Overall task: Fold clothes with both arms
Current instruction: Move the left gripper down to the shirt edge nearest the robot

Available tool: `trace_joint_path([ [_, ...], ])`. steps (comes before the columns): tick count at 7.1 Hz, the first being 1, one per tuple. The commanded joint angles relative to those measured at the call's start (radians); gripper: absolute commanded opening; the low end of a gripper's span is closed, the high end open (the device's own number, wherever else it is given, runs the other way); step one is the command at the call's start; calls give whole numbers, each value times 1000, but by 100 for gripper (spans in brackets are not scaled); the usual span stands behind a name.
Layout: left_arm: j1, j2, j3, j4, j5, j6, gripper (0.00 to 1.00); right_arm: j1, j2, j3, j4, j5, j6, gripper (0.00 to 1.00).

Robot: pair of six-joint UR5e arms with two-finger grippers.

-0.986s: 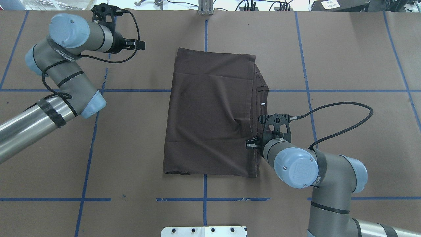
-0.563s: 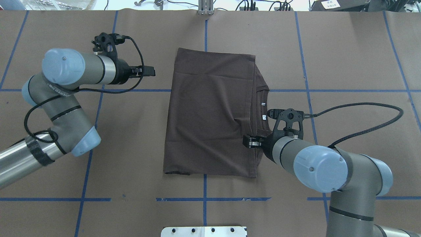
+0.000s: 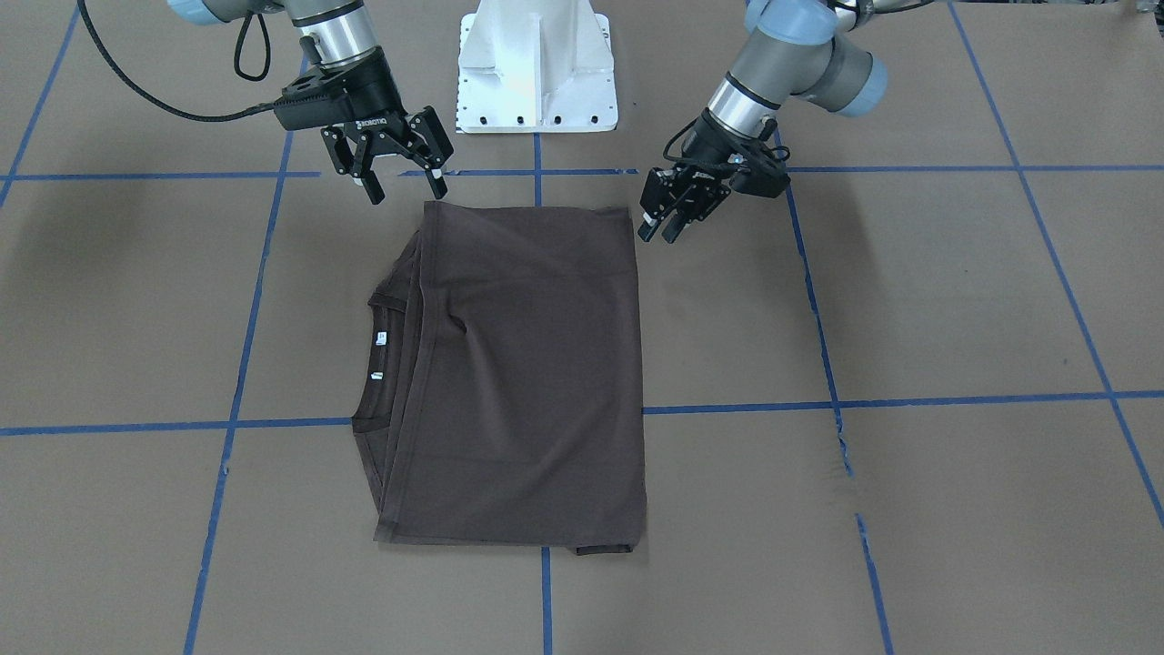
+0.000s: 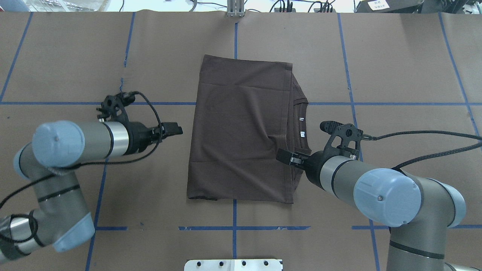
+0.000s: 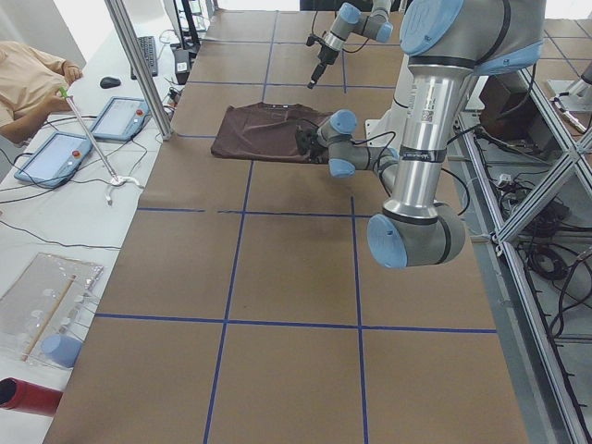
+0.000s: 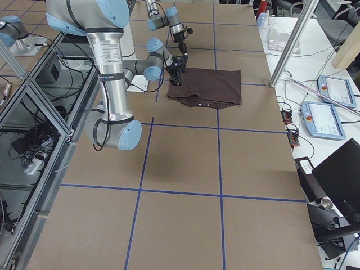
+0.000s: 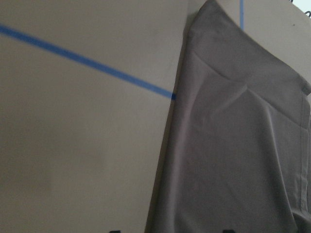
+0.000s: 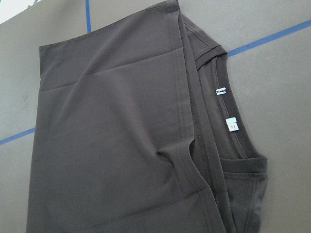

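Note:
The clothes are one dark brown T-shirt lying folded flat on the brown table cover, seen too in the front-facing view. Its ribbed collar with white tags peeks out along the right edge. My left gripper hangs open just off the shirt's left edge, and the front-facing view has it beside the shirt's corner nearest the robot. My right gripper is open wide above the shirt's other robot-side corner, on the collar side. Neither holds cloth. The right wrist view shows the collar and tags close up.
Blue tape lines cross the table cover in a grid. The white pedestal base stands at the robot's side of the table. Beyond the far edge lie tablets, and a seated person is there behind a metal pole.
My left arm has swung from the far left corner back toward the robot, bringing its gripper beside the shirt's left edge. My right gripper has risen and opened wide while its elbow moved outward.

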State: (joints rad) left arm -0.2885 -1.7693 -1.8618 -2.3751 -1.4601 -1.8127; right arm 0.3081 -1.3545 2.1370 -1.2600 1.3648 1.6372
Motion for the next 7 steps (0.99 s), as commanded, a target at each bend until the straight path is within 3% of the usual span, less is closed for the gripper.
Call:
trace_joint_path([
  [1,116,2,7,5,104,-86,55,-1,2,-3,4,-1,3,100],
  [5,117,-59,72,5,104,-86,57,-1,5,-5,4,-3,1,100],
  [7,117,-68,84,5,103,-86,52,-1,3,-8,4,-4,3,100],
])
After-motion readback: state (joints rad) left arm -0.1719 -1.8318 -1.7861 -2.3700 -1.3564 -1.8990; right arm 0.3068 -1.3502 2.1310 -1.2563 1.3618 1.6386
